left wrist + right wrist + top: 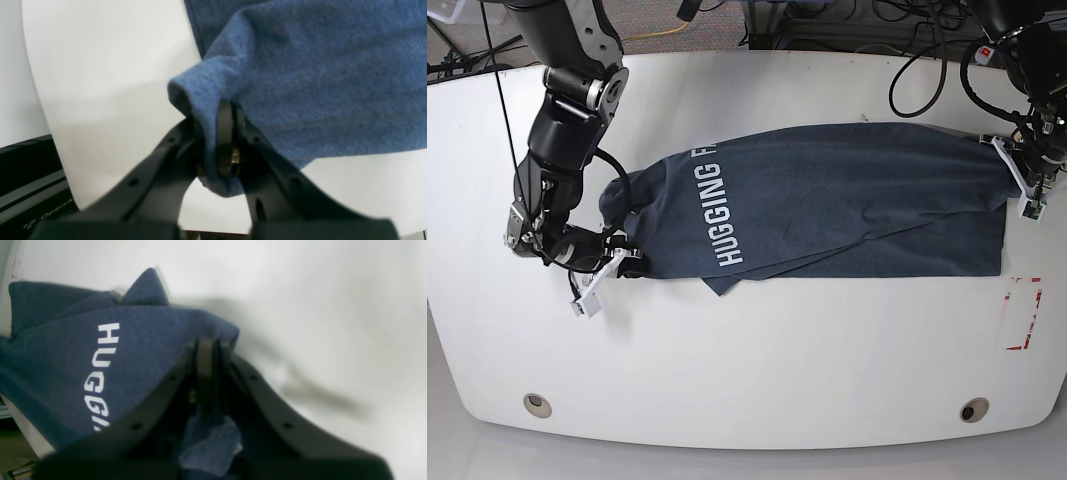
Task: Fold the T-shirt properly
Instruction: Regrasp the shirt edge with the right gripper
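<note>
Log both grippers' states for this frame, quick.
Left gripper: jaws closed on the dark-blue cotton T-shirt.
Right gripper: jaws closed on the same T-shirt.

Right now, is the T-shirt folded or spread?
Partly folded: the T-shirt has its lettered layer lying over another layer, whose edge shows beyond.

One T-shirt [827, 190], two end effectors [632, 262] [1025, 185].

Matt, heathered cloth, softly creased, on the T-shirt [827, 190]. Smooth, pale, faintly glossy finish on the tabletop [677, 370] around the T-shirt.
</note>
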Available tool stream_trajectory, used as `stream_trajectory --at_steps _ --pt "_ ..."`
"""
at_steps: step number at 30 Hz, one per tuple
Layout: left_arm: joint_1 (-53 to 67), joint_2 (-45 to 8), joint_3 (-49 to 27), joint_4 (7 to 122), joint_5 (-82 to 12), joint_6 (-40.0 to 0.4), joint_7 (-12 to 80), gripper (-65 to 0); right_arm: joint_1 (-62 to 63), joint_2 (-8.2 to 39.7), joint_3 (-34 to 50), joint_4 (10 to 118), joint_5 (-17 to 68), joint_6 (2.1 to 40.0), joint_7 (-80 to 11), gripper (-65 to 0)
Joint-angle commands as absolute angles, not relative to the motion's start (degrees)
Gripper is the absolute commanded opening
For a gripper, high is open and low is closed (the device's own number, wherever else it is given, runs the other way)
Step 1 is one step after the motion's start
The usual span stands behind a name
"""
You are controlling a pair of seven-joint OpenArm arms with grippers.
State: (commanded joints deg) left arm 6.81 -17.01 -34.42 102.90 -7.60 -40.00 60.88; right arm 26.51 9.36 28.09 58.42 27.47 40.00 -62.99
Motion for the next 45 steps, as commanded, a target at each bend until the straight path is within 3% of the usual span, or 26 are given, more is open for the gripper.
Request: stream_trajectory --at_steps 2,4,7,9,10,15,23,29,35,40,45 --pt "6.8 -17.0 -34.4 102.9 -7.6 -40.0 60.9 -65.0 26.1 9.4 28.1 58.4 27.5 40.0 -63.0 -42.2" --pt "6.8 -17.0 -34.4 102.9 -7.6 -40.0 60.9 -65.0 24.7 9.4 28.1 58.7 27.9 40.0 -63.0 -38.4" --pt "6.8 -17.0 -34.4 102.9 -7.6 -40.0 60.9 -65.0 24.5 9.4 28.1 58.7 27.9 40.0 -63.0 -49.0" --pt "6.8 -17.0 -34.4 102.9 -7.6 -40.0 60.9 -65.0 24.5 9.3 28.1 58.7 27.9 40.0 -63.0 -61.8" --pt "6.9 -17.0 -34.4 102.9 -7.6 -40.0 60.9 -65.0 24.5 9.3 28.1 58.8 28.0 40.0 -63.0 -65.0" --pt "6.8 -17.0 -34.4 103.0 -7.7 -40.0 60.9 -65.0 24.5 9.3 28.1 62.4 28.0 40.0 -63.1 -65.0" --pt "3.5 -14.6 -34.1 105.7 -7.8 -40.0 60.9 -65.0 19.8 9.8 28.1 79.8 27.5 40.0 -67.4 -65.0" --pt "2.0 -12.5 -27.8 109.3 -7.4 -40.0 60.9 -65.0 11.7 13.8 28.0 87.3 27.5 40.0 -67.4 -65.0" --pt "-1.5 -9.9 -23.8 109.8 -7.3 -40.0 60.9 -65.0 8.7 16.7 28.0 92.7 27.4 34.9 -65.2 -65.0" --pt "-6.7 -7.6 -22.3 110.9 -7.4 -40.0 60.9 -65.0 13.4 18.9 27.4 91.6 23.3 33.8 -62.8 -65.0" --pt "-13.8 -5.3 -21.4 110.9 -7.4 -37.8 61.1 -65.0 21.8 20.5 21.0 91.1 15.3 33.9 -58.7 -65.0"
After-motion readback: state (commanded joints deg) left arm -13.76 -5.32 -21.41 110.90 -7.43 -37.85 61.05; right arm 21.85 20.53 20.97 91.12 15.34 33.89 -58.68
